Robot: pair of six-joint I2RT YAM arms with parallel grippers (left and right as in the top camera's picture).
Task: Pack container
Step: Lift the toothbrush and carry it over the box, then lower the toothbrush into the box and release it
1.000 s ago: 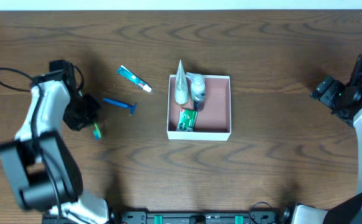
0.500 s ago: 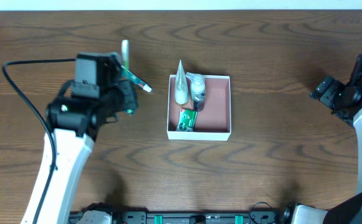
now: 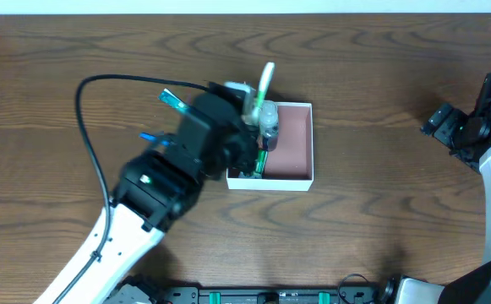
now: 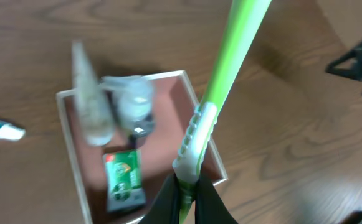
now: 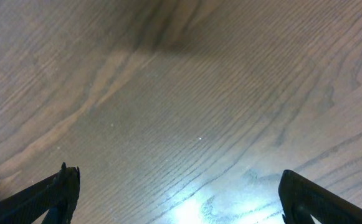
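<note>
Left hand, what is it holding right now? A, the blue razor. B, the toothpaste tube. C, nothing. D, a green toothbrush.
D: the left hand is shut on the green toothbrush, over the container, while the toothpaste tube lies on the table.

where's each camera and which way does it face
overhead: above the brown wooden table, looking straight down; left arm and right arm show.
left wrist: on left arm, looking down past shut left pincer holding green plastic toothbrush.
right wrist: faces table, open right pincer framing it.
shared: overhead and left wrist both show toothbrush and white-walled square box.
</note>
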